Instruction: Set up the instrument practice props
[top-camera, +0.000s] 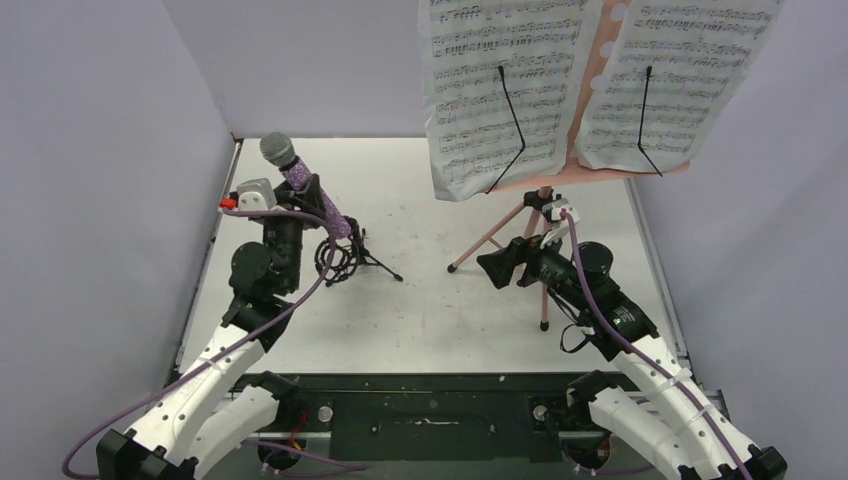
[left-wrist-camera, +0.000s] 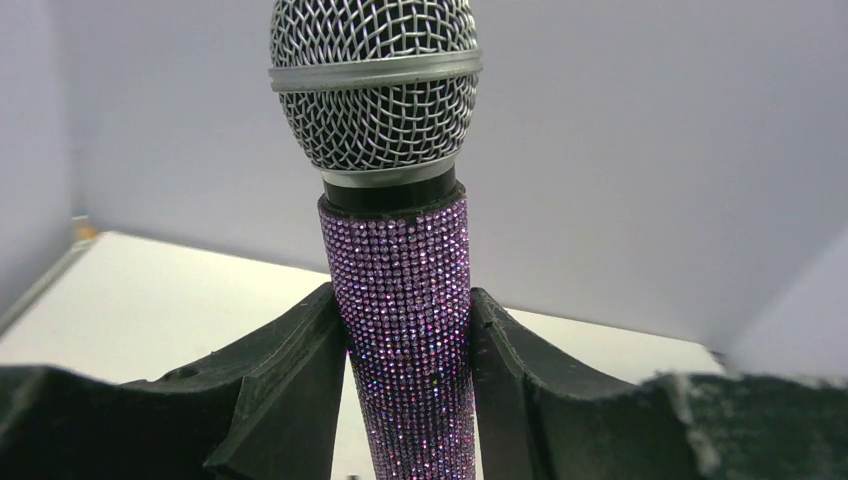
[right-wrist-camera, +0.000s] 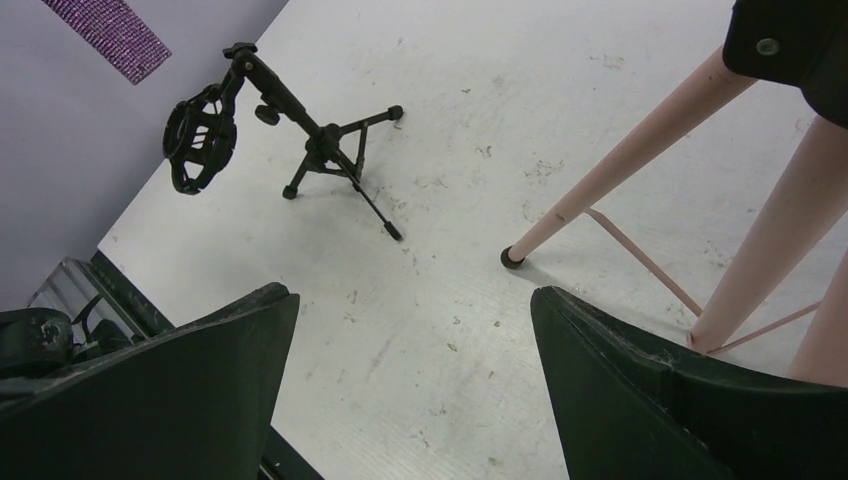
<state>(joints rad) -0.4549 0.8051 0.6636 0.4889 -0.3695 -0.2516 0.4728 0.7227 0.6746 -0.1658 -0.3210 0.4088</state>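
Observation:
My left gripper (top-camera: 318, 198) is shut on the glittery purple microphone (top-camera: 305, 185), held tilted with its grey head (top-camera: 278, 150) up and back. In the left wrist view the microphone (left-wrist-camera: 405, 290) stands between my fingers (left-wrist-camera: 290, 370). The small black tripod mic stand (top-camera: 345, 255) sits on the table just below the microphone's lower end; its clip (right-wrist-camera: 198, 140) is empty. The pink music stand (top-camera: 530, 215) stands at the right with two white sheet-music pages (top-camera: 500, 90) on it. My right gripper (top-camera: 497, 268) is open and empty next to the pink tripod legs (right-wrist-camera: 610, 170).
Grey walls close in the table (top-camera: 420, 300) on the left, back and right. The black base plate (top-camera: 430, 415) runs along the near edge. Purple cables trail along both arms.

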